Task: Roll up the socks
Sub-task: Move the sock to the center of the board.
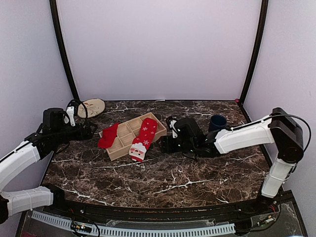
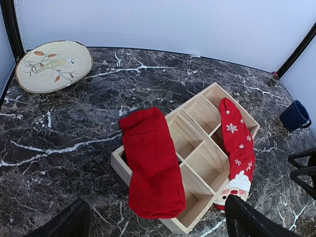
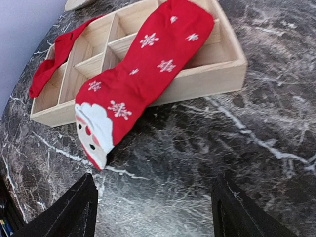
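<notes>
A plain red sock [image 1: 108, 136] [image 2: 150, 163] lies draped over the left end of a wooden divided tray [image 1: 118, 152] [image 2: 207, 106]. A red Santa sock [image 1: 143, 138] [image 3: 143, 74] [image 2: 237, 143] lies along the tray's right side, its Santa toe hanging onto the table. The red sock also shows at the far left of the right wrist view [image 3: 54, 59], with the tray [image 3: 217, 69]. My left gripper [image 1: 90, 131] [image 2: 155, 224] is open and empty, just left of the tray. My right gripper [image 1: 165, 143] [image 3: 155, 210] is open and empty, low over the table right of the Santa sock.
A round plate with a bird pattern [image 1: 91, 107] [image 2: 53, 65] lies at the back left. A dark blue cup [image 1: 217, 122] [image 2: 295, 115] stands at the back right, behind my right arm. Black frame posts stand at both back corners.
</notes>
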Controlling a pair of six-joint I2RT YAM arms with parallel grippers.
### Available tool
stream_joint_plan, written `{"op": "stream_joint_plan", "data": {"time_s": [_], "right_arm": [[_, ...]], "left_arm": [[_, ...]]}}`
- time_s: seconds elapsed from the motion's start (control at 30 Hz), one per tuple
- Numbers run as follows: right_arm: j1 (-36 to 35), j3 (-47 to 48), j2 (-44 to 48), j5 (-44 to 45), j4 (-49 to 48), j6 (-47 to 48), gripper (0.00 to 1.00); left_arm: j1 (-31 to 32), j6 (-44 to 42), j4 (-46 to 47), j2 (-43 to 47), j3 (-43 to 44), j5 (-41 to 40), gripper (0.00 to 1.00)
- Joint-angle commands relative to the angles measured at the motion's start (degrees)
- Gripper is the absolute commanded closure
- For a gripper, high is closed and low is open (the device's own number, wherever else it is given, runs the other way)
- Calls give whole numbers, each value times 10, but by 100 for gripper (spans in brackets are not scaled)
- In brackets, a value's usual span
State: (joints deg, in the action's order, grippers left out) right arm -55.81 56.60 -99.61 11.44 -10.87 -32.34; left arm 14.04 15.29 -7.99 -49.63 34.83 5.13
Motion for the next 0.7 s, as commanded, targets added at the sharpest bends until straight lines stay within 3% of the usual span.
{"op": "stream_joint_plan", "data": {"time_s": [0.0, 0.67], "right_arm": [[-18, 45, -40, -51, -52, -52, 26], [-17, 146, -187, -129, -90, -131, 27]], "left_arm": [[12, 8, -41, -9, 26, 12, 4], [55, 19, -89, -25, 43, 30, 9]]}}
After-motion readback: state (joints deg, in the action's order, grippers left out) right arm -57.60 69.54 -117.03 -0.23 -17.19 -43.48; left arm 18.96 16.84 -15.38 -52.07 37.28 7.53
